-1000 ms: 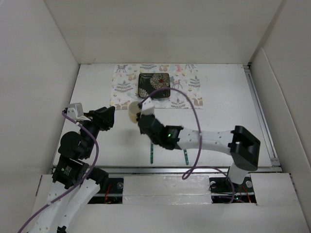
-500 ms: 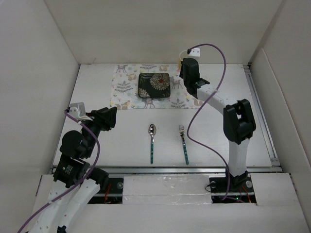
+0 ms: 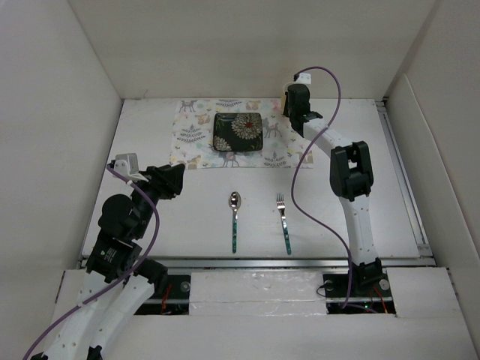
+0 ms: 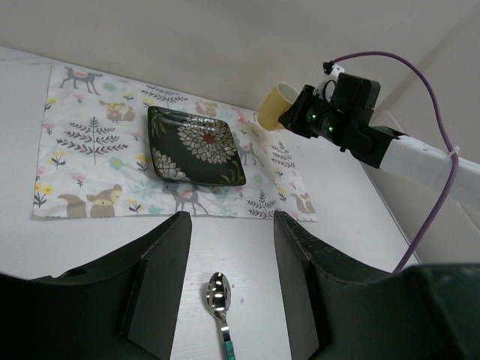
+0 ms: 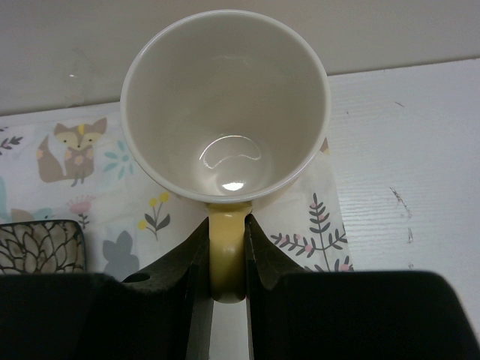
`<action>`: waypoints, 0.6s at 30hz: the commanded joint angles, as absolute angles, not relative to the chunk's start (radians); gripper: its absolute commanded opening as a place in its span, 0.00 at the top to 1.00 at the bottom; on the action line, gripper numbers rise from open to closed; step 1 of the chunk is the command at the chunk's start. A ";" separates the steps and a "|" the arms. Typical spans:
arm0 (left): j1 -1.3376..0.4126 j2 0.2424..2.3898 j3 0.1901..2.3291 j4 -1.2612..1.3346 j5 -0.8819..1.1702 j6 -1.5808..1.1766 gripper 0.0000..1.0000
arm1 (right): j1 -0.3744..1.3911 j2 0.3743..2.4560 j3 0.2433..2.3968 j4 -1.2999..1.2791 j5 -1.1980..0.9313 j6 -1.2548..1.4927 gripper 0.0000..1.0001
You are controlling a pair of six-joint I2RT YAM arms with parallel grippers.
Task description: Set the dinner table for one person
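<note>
My right gripper (image 3: 289,103) is shut on the handle (image 5: 227,259) of a yellow mug (image 5: 225,105) with a cream inside. It holds the mug upright over the far right corner of the printed mat (image 3: 283,148). The mug also shows in the left wrist view (image 4: 274,107). A dark flowered square plate (image 3: 238,132) lies on the mat. A spoon (image 3: 235,217) and a fork (image 3: 283,219) lie side by side on the white dinner table (image 3: 352,180), nearer than the mat. My left gripper (image 3: 175,180) is open and empty, left of the spoon.
White panels wall the table on the left, far and right sides. A metal rail (image 3: 401,172) runs along the right edge, and the front edge (image 3: 255,262) lies just behind the arm bases. The plate's corner shows in the right wrist view (image 5: 41,246).
My right arm has swung with the mug from the middle left of the table, over the spoon, to the mat's far right corner. The left arm has shifted slightly.
</note>
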State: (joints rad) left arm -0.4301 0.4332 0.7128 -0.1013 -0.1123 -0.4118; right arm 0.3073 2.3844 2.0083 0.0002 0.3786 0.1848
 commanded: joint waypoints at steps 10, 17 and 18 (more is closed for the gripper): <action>-0.417 0.483 0.724 -0.041 -0.081 -0.400 0.55 | 0.261 2.441 2.106 0.092 0.380 0.201 1.00; -0.417 0.494 0.727 -0.041 -0.074 -0.402 0.55 | 0.241 2.422 2.082 0.080 0.357 0.213 0.78; -0.417 0.492 0.726 -0.040 -0.074 -0.402 0.55 | 0.241 2.416 2.076 0.077 0.360 0.213 0.69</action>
